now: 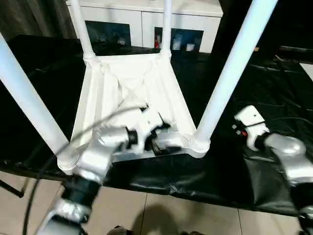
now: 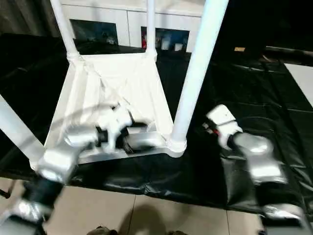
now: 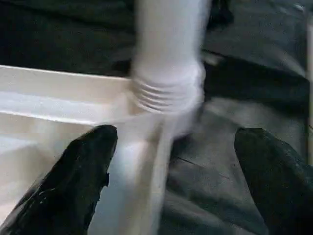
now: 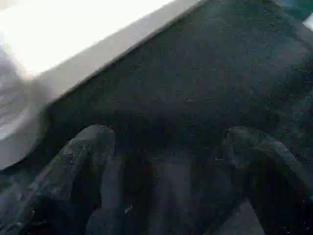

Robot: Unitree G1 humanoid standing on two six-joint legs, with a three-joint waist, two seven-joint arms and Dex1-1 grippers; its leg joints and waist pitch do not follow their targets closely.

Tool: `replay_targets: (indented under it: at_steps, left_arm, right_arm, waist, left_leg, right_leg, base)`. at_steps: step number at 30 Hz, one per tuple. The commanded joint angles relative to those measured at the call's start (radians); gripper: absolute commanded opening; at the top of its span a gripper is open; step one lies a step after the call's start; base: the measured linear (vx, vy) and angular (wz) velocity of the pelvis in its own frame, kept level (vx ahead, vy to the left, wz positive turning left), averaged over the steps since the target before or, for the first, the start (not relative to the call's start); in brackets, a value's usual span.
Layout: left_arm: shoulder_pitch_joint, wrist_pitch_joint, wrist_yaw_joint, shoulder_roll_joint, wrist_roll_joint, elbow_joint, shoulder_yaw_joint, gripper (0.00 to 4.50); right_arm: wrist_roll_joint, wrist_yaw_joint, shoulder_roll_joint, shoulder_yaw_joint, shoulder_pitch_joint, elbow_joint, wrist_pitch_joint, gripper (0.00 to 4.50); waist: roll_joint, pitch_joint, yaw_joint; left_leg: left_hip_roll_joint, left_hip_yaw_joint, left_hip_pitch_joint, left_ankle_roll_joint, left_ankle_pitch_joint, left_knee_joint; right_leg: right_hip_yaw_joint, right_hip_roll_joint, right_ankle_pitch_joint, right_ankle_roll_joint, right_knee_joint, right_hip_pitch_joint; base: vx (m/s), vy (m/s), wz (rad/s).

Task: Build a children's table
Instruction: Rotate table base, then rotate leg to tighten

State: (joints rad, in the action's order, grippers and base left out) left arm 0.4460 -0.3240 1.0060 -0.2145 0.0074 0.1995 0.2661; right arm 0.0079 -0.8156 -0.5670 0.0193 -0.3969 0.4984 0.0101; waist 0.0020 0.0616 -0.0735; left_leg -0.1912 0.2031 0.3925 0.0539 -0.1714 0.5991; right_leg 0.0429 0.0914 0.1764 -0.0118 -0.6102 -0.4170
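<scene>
A: Where's the children's table (image 1: 132, 93) now?

B: Upside down on the black-covered work table (image 1: 274, 98); its square top lies flat with the ribbed underside facing up, and four legs (image 1: 230, 73) stand upright out of the corner sockets; it sits close to the near edge, with a white cabinet (image 1: 146, 17) behind it.

A: So it looks put together?

B: From how it stands, yes, all four legs look seated; whether each is pushed fully home I can't tell.

A: And the grippers?

B: The left gripper (image 3: 178, 171) has its two black fingers (image 3: 73, 181) spread wide, one over the top's near rim, the other over the black cover, with the threaded collar of the near right leg just ahead between them; it clamps nothing. The right gripper (image 4: 166, 161) is spread too, over bare black cover, near that same corner but apart from it; empty.

A: How will the thing handle?

B: I'd judge it light, hollow plastic; stiff enough in the top because of the ribs, but smooth and a bit slippery on the tapered legs; top-heavy once lifted by one leg.

A: Where to grab?

B: Low on a leg near its collar, or on the rim; both sides together for turning it over.
</scene>
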Motion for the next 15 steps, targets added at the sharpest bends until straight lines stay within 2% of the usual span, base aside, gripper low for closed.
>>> replay_targets:
  at_steps: [1, 2, 3, 4, 5, 6, 7, 12, 15]
  left_arm:
    - [-0.014, -0.003, 0.006, -0.015, 0.03, -0.043, 0.026, 4.36]
    - [-0.015, -0.001, 0.004, -0.016, 0.033, -0.044, 0.028, 4.36]
    - [-0.021, 0.019, -0.007, -0.019, 0.051, -0.036, 0.036, 4.36]
    - [-0.027, 0.017, -0.029, -0.025, 0.067, -0.032, 0.045, 4.36]
    - [-0.027, 0.017, -0.029, -0.025, 0.067, -0.032, 0.045, 4.36]
    - [-0.033, 0.0, -0.079, -0.026, 0.085, -0.021, 0.047, 4.36]
    - [-0.036, 0.003, -0.11, -0.027, 0.097, -0.01, 0.045, 4.36]
    - [-0.033, 0.016, -0.129, -0.028, 0.079, 0.014, 0.029, 4.36]
    - [-0.032, 0.033, -0.099, -0.026, 0.048, 0.042, 0.015, 4.11]
  right_arm:
    - [0.046, -0.094, -0.041, 0.006, 0.019, -0.082, 0.038, 4.1]
    - [0.05, -0.103, -0.045, 0.007, 0.022, -0.09, 0.042, 4.1]
    - [0.077, -0.146, -0.062, 0.009, 0.041, -0.13, 0.066, 4.1]
    - [0.112, -0.182, -0.078, 0.009, 0.061, -0.181, 0.104, 4.1]
    - [0.112, -0.182, -0.078, 0.009, 0.061, -0.181, 0.104, 4.1]
    - [0.149, -0.198, -0.083, 0.006, 0.081, -0.241, 0.139, 4.1]
    - [0.16, -0.2, -0.082, 0.006, 0.089, -0.266, 0.149, 4.1]
    - [0.162, -0.197, -0.066, 0.0, 0.098, -0.298, 0.17, 4.1]
    - [0.169, -0.204, -0.069, 0.003, 0.101, -0.311, 0.186, 4.1]
  waist:
    - [-0.027, -0.063, -0.003]
    - [-0.027, -0.063, -0.001]
    - [-0.026, -0.064, -0.002]
    - [-0.025, -0.063, -0.003]
    - [-0.026, -0.064, -0.003]
    - [-0.02, -0.064, -0.002]
    - [-0.021, -0.065, -0.002]
    - [-0.022, -0.068, 0.0]
    - [-0.02, -0.069, -0.004]
  left_leg:
    - [-0.04, -0.019, -0.017, -0.087, -0.277, -0.074]
    - [-0.039, -0.02, -0.015, -0.091, -0.276, -0.075]
    - [-0.04, -0.019, -0.018, -0.093, -0.269, -0.073]
    - [-0.039, -0.02, -0.018, -0.094, -0.271, -0.074]
    - [-0.041, -0.02, -0.019, -0.094, -0.273, -0.073]
    - [-0.04, -0.021, -0.017, -0.094, -0.267, -0.074]
    - [-0.041, -0.022, -0.017, -0.093, -0.264, -0.074]
    - [-0.037, -0.021, -0.017, -0.088, -0.247, -0.071]
    - [-0.035, -0.02, -0.017, -0.089, -0.235, -0.069]
  right_leg:
    - [-0.034, 0.046, 0.348, 0.177, 0.09, 0.044]
    - [-0.032, 0.044, 0.347, 0.174, 0.09, 0.047]
    - [-0.033, 0.045, 0.34, 0.175, 0.09, 0.043]
    - [-0.032, 0.043, 0.34, 0.173, 0.092, 0.045]
    - [-0.033, 0.043, 0.337, 0.173, 0.091, 0.043]
    - [-0.032, 0.043, 0.329, 0.172, 0.089, 0.046]
    - [-0.032, 0.043, 0.316, 0.174, 0.087, 0.045]
    - [-0.03, 0.043, 0.302, 0.188, 0.086, 0.044]
    - [-0.03, 0.045, 0.293, 0.191, 0.085, 0.045]
  base:
    - [0.0, 0.0, 0.0]
    - [0.0, 0.0, 0.0]
    - [0.0, 0.0, 0.0]
    - [0.0, 0.0, 0.0]
    - [0.0, 0.0, 0.0]
    - [0.0, 0.0, 0.0]
    - [0.0, 0.0, 0.0]
    - [0.0, 0.0, 0.0]
    - [0.0, 0.0, 0.0]
